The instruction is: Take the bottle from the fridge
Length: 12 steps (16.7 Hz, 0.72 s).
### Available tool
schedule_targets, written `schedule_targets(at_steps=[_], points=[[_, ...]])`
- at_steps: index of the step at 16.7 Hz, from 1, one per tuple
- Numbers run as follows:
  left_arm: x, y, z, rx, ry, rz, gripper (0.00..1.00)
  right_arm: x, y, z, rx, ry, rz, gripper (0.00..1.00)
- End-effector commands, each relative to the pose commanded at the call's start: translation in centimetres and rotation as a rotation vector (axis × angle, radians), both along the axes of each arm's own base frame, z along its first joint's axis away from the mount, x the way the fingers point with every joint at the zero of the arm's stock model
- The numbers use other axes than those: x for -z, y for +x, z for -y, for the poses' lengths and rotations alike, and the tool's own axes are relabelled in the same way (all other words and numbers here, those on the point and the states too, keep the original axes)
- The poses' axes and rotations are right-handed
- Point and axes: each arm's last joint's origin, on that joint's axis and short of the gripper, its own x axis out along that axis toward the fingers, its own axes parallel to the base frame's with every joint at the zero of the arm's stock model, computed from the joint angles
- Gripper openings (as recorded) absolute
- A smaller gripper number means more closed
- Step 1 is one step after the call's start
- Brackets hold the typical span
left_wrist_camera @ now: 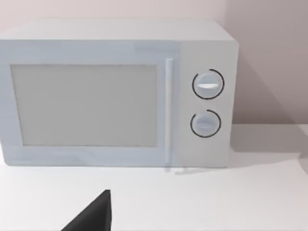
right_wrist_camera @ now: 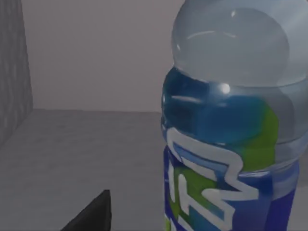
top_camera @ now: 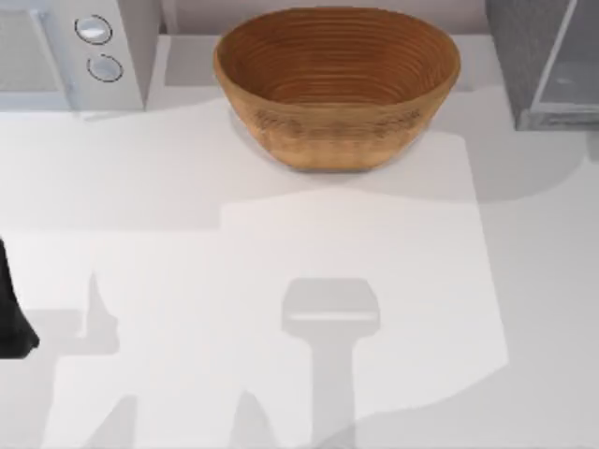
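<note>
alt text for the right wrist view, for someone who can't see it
A clear plastic bottle with a blue, green and white label stands very close to the camera, on a grey floor between a dark grey side wall and a pale back wall. A dark finger tip of the right gripper pokes in at the picture's edge.

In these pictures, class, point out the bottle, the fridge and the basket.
bottle (right_wrist_camera: 226, 144): right wrist view, on its label.
fridge (top_camera: 524, 56): top view, on its dark grey side.
basket (top_camera: 337, 131): top view, on its outer wall.
</note>
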Motion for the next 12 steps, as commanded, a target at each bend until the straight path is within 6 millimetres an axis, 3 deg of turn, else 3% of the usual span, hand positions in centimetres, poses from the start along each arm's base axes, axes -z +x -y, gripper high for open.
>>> schedule_targets(at_steps=[7,12], points=[[0.0,0.0,0.0,0.0,0.0,0.0,1.0,-0.1,5.4,0.0,-0.001,-0.001,0.005,1.0],[0.0,0.0,0.0,0.0,0.0,0.0,1.0,0.0,5.7,-0.1,-0.001,-0.001,0.001,1.0]])
